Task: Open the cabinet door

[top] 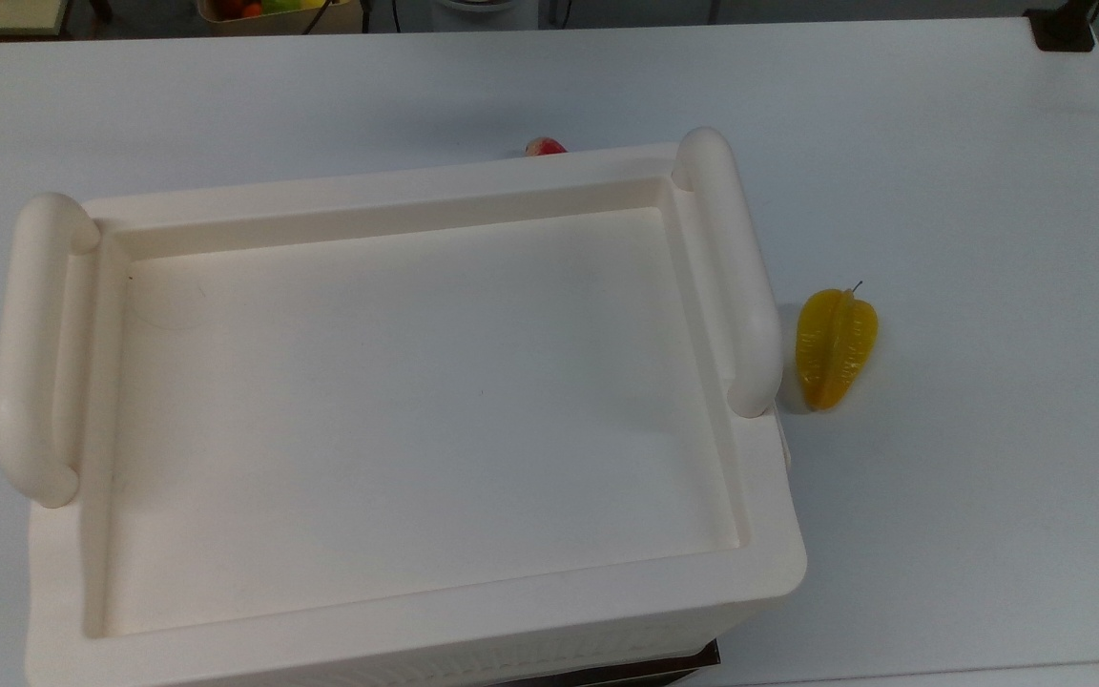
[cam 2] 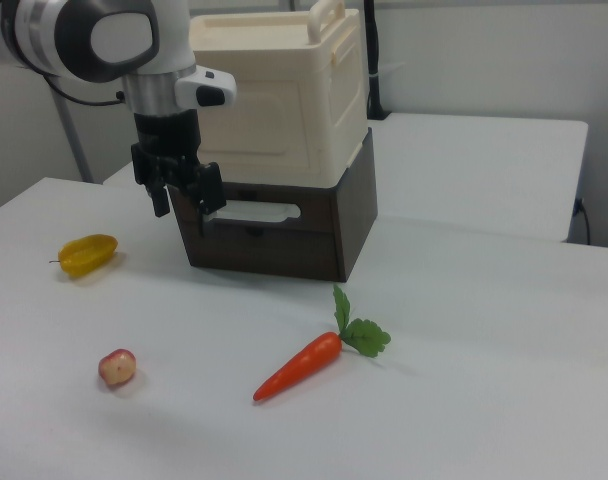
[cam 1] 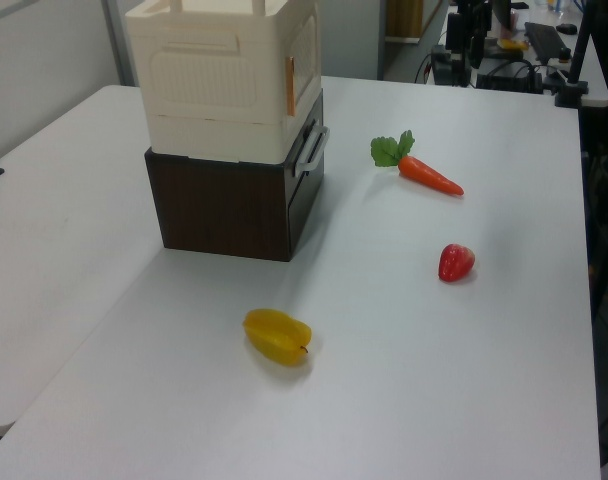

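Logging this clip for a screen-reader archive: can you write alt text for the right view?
A white robot arm's black two-finger gripper hangs open before the front of a cream plastic cabinet stacked on a dark brown base. On the white table lie a yellow starfruit, a small red fruit and an orange carrot.

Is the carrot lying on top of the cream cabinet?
No, the carrot lies on the white table, in front of the cabinet in the right view.
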### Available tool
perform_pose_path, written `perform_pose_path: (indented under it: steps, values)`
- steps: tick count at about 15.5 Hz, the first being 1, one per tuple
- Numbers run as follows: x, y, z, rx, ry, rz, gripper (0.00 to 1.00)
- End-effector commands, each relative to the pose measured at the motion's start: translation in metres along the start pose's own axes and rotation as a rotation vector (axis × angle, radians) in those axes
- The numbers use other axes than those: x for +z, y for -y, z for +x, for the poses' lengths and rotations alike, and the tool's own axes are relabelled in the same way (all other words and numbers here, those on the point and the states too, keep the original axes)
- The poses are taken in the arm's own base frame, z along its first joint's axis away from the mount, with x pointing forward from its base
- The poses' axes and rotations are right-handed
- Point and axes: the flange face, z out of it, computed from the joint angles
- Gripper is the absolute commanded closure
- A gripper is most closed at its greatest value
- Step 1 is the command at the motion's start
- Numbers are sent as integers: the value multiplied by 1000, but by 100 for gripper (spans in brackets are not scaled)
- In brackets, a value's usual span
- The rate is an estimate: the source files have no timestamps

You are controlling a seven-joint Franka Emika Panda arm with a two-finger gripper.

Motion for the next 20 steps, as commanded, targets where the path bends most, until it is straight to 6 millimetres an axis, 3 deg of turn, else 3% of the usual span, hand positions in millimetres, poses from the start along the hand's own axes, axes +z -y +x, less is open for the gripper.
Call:
perform_pose_path:
  steps: [1, 20]
  values:
    - [-4, 4, 3, -20, -9, 25, 0]
    - [0, 8, 15, -32, -47, 21, 1]
